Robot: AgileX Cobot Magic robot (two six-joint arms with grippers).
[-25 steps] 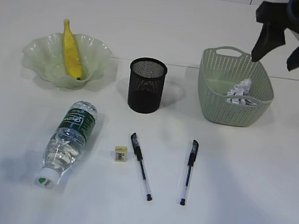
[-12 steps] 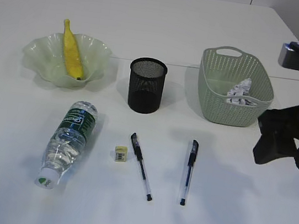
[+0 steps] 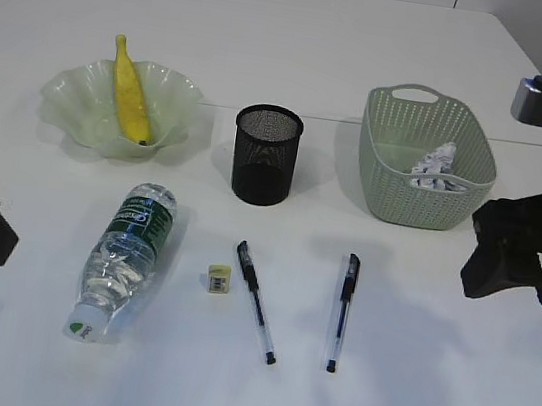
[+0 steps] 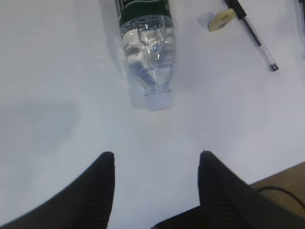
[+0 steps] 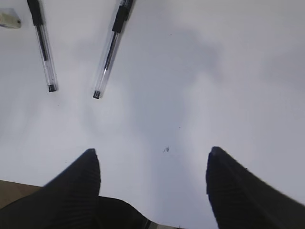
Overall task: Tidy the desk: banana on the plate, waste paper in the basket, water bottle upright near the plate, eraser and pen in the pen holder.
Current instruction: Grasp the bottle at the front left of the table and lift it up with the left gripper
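Three items remain loose beside the water bottle (image 3: 124, 258), lying on its side with its cap toward the left end effector (image 4: 156, 160), whose jaws stand apart, empty. Straddle the body squarely before closing, then upend near the plate (image 3: 68, 99).

Banana (image 3: 130, 92) on plate (image 3: 67, 109)

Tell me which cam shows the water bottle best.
Exterior view: the whole water bottle shows, lying on its side on the desk, green label and white cap visible. Left wrist view gives only its clear lower half and cap, cut off at the top edge. Right wrist view misses it.
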